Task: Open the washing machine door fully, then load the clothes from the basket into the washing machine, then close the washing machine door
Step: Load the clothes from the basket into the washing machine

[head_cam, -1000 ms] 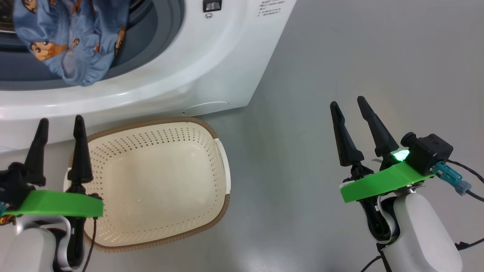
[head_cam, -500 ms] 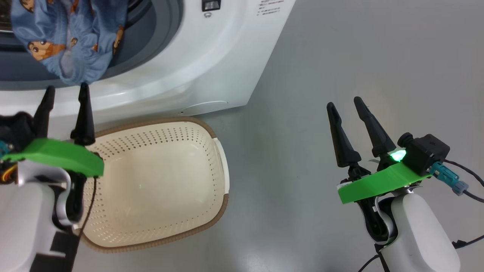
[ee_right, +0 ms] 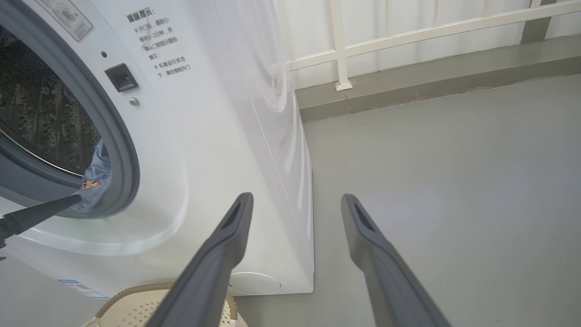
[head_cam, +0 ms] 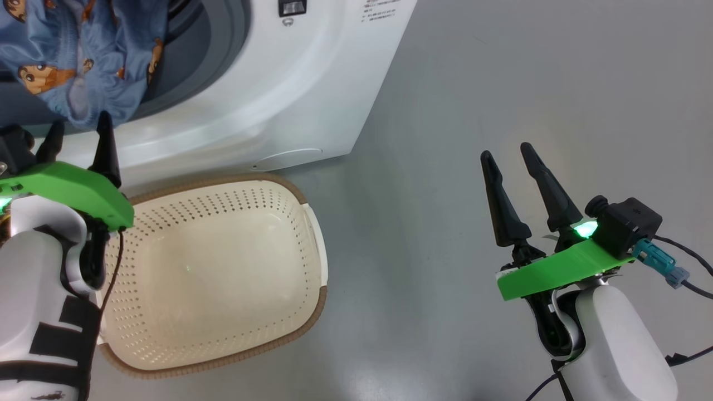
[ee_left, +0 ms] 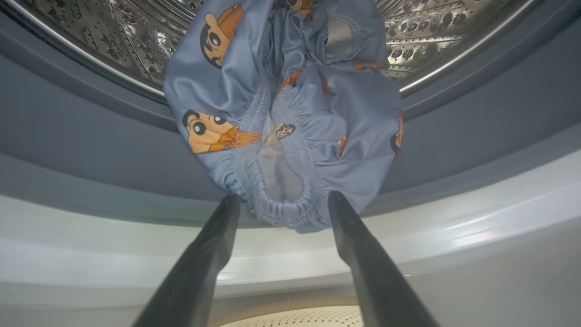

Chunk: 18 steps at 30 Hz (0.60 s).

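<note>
The clothes (head_cam: 78, 61), blue fabric printed with orange-brown cartoon figures, hang bunched out of the mouth of the washer (head_cam: 267, 94). Their upper part lies in the steel drum (ee_left: 431, 36). A gathered elastic hem droops over the grey gasket (ee_left: 91, 136) to the white lip below.

The left gripper (head_cam: 80, 121) is raised to that lip with its jaws spread. One dark fingertip stands on each side of the lowest fold of the hem, pinching nothing. Whether the tips brush the cloth I cannot tell.

Beneath that arm the basket (head_cam: 223, 267) stands on the floor (head_cam: 501, 67), close against the washer's front and near its right corner. Its brown rim is toward the machine, and its cream bottom and perforated walls show in large part.

On the washer's front there is a dark latch slot (head_cam: 291, 7) beside the opening, with lines of small print (ee_right: 154, 41) next to it. Low down are a round cap (head_cam: 287, 159) and a blue label (ee_right: 77, 286).

The right gripper (head_cam: 506, 149) hangs well apart from the basket, over bare floor to the right of the washer. Its jaws are spread too and grip nothing, and a green light glows at its wrist.

The floor is smooth, matt grey and faintly glossy under the lamps, with a few small marks. At its far edge it meets a low grey kerb (ee_right: 431, 77) — above that stands a white railing (ee_right: 408, 32) against a pale wall. The washer's side panel, white and shiny, runs back toward that kerb.
</note>
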Available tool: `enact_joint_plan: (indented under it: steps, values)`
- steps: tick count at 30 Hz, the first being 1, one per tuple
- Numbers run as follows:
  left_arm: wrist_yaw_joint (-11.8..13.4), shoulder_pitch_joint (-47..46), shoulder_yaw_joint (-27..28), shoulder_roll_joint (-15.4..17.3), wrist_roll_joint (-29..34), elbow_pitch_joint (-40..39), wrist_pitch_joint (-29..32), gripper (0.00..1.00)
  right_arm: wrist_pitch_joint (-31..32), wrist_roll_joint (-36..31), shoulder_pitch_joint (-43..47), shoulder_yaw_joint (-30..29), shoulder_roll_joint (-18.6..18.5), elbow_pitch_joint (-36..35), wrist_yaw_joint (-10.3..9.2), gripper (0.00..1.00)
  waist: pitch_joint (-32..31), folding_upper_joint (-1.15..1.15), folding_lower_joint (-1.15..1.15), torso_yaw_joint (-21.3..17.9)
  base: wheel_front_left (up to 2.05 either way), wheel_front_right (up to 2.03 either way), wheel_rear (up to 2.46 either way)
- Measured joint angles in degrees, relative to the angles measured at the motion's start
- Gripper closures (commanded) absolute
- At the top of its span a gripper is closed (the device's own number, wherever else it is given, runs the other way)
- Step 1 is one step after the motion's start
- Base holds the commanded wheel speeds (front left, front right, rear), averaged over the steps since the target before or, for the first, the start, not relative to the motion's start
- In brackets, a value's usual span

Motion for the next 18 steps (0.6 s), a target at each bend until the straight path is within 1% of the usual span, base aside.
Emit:
enact_joint_plan:
  steps: [5,6,7,8,9,10,14,18]
  values:
    - [-0.1,-1.7,-0.6,0.0,0.0,4.3,0.2,0.0,0.0,0.0,0.0,0.0,0.1,0.0,0.0,0.0,0.0,0.0,0.0,-0.2,0.0,0.0,0.0]
    - [-0.4,-2.2,-0.7,0.0,0.0,4.9,0.0,0.21,0.0,0.0,0.0,0.0,0.1,0.0,0.0,0.0,0.0,0.0,0.0,-0.2,0.0,0.0,0.0]
    - [-0.6,-2.6,-0.7,0.0,0.0,5.5,-0.3,0.55,0.0,0.0,0.0,-0.1,0.1,0.0,0.0,0.0,-0.1,0.0,0.0,-0.2,0.0,0.0,0.0]
    - [-0.6,-3.0,-0.8,0.0,0.0,6.0,-0.5,0.65,0.0,0.0,0.0,-0.1,0.2,0.0,0.0,0.0,-0.1,0.0,0.0,-0.2,0.0,0.0,0.0]
    - [-0.9,-3.5,-1.0,-0.1,0.0,6.6,-0.8,0.91,0.0,0.0,0.0,-0.1,0.2,0.0,0.0,0.0,0.0,0.0,0.0,-0.2,0.0,0.0,0.0]
    - [-1.1,-3.9,-1.1,-0.1,0.0,7.0,-0.9,1.0,0.0,0.0,0.0,-0.1,0.2,0.0,0.0,0.0,0.0,0.0,0.0,-0.2,0.0,0.0,0.0]
    - [-2.1,-5.6,-2.0,-0.1,0.1,8.7,-1.3,1.0,0.0,0.0,0.0,-0.1,0.2,0.0,0.0,0.0,0.1,0.0,0.0,-0.1,0.0,0.0,0.0]
    - [-2.8,-8.1,-3.3,-0.3,0.4,8.8,-3.3,1.0,0.0,0.0,0.0,-0.2,0.2,-0.1,0.0,0.0,0.4,0.0,0.0,-0.1,0.0,0.0,0.0]
